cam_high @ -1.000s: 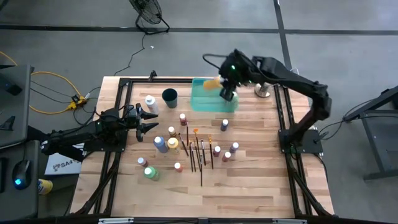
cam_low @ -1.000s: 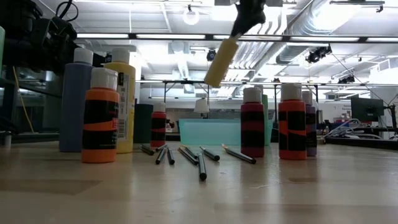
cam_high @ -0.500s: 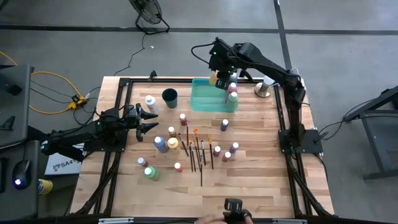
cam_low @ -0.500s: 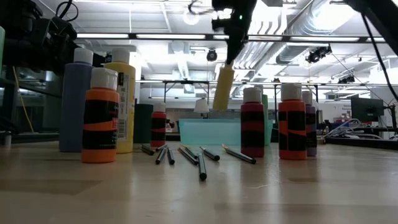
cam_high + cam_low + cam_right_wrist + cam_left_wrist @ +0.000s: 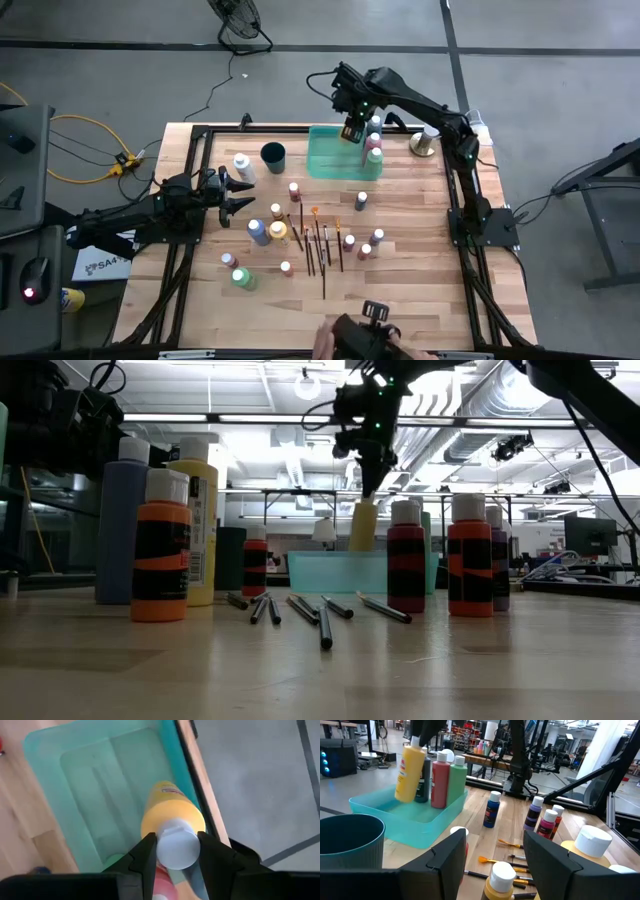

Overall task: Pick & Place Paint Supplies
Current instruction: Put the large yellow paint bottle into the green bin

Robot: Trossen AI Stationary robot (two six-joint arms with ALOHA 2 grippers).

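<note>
The wooden counter (image 5: pixel 400 300) fills the middle of the high view, framed by dark rails, with the two arms reaching in from either side. The left arm lies along the counter's left edge; its left tool (image 5: pixel 238 190) is held well above the counter beside the scattered supplies with its fingers (image 5: pixel 555 865) standing apart and nothing between them.

The right arm stretches across the far edge, and the right tool (image 5: pixel 177 851) hangs over the translucent green tray (image 5: pixel 330 160) at the counter's far side. It is clamped on the white cap of a yellow paint bottle (image 5: pixel 172 812), one finger on each side of the cap. The bottle hangs tilted, its base down inside the tray near one end wall; in the left wrist view the yellow bottle (image 5: pixel 410 767) leans beside a dark bottle (image 5: pixel 424 779), a red bottle (image 5: pixel 440 777) and a green bottle (image 5: pixel 457 777) that already stand upright in the tray.

A dark round cup (image 5: pixel 273 154) stands just left of the tray, and a white bottle (image 5: pixel 242 165) further left. Nearer the middle, many small bottles stand loose: a blue bottle (image 5: pixel 361 201), a large pale-blue bottle (image 5: pixel 259 232), and a green one (image 5: pixel 243 279) near the front left. Between them lie several thin paintbrushes (image 5: pixel 322 250), roughly parallel, pointing front to back.

At the counter's near edge a person's hand (image 5: pixel 325 343) holds a dark object.
</note>
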